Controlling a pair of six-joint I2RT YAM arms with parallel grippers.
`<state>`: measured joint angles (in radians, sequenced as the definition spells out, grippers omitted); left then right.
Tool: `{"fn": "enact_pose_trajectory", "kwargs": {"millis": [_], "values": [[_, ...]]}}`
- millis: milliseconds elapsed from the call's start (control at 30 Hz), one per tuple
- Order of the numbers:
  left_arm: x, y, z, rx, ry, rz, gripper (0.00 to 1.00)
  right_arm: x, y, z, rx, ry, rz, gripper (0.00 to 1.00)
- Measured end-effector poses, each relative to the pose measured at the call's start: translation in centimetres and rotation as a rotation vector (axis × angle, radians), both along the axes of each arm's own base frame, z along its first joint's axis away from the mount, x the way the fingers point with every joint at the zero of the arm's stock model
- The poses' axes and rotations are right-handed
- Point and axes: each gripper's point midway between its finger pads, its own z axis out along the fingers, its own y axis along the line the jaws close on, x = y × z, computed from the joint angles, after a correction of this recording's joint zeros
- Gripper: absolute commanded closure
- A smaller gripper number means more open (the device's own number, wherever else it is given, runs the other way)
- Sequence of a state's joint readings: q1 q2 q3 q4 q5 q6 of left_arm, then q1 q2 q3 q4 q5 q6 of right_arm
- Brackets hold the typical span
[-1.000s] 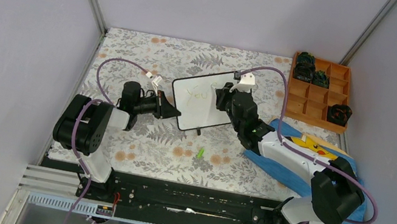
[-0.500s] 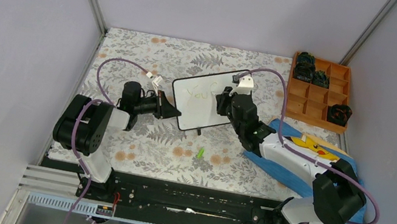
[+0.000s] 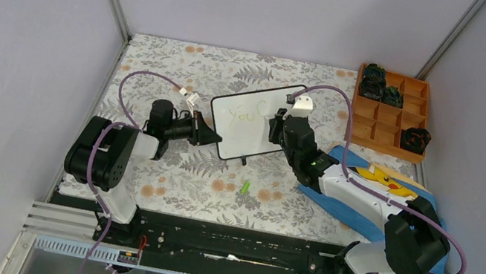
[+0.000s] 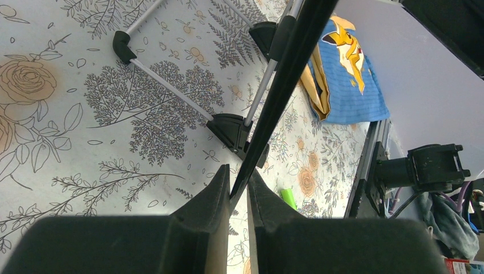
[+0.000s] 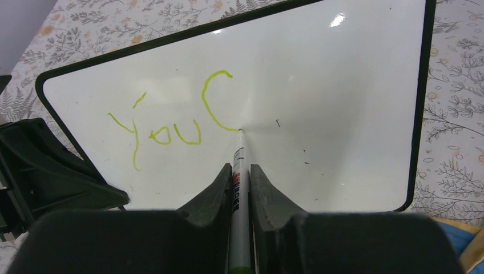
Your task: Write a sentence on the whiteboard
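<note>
Green writing (image 5: pixel 161 136) ends at "C". Your right gripper (image 5: pixel 240 168) pinches the marker (image 5: pixel 240 149), your left gripper (image 4: pixel 240 172) pinches the whiteboard (image 5: pixel 331 103); pressing too hard can tilt it.

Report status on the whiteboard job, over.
Left gripper clamped on whiteboard edge. Right gripper holds marker, tip on board. Sentence reads "You C" only. Nothing across blank area.

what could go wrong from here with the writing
1. The left gripper pinches only the thin edge of the whiteboard. Pen pressure might twist or slide the board in that grip, bending the strokes.
2. The marker in the right gripper touches the board at the foot of the green C. If the pen slips in that grip, the letters could come out faint or broken.
</note>
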<state>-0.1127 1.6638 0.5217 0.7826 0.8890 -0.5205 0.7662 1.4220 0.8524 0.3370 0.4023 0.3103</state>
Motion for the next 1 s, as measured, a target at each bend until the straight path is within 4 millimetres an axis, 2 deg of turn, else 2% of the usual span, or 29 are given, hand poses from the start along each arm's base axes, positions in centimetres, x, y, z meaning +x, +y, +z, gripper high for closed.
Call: {"fn": "enact_pose_trajectory", "kwargs": {"millis": [333,667,1000], "values": [[0.1,-0.1,0.0,0.006,0.001,0.002,1.00,0.3,-0.9,-0.1,-0.026,-0.007,-0.045,1.00],[0.0,-0.1,0.0,0.007,0.001,0.001,1.00,-0.2,-1.5,2.2,0.017,-0.062,-0.046,1.00],[0.0,-0.1,0.0,0.012,-0.002,-0.001,1.00,0.1,-1.4,1.8,0.016,-0.061,-0.048,1.00]]}}
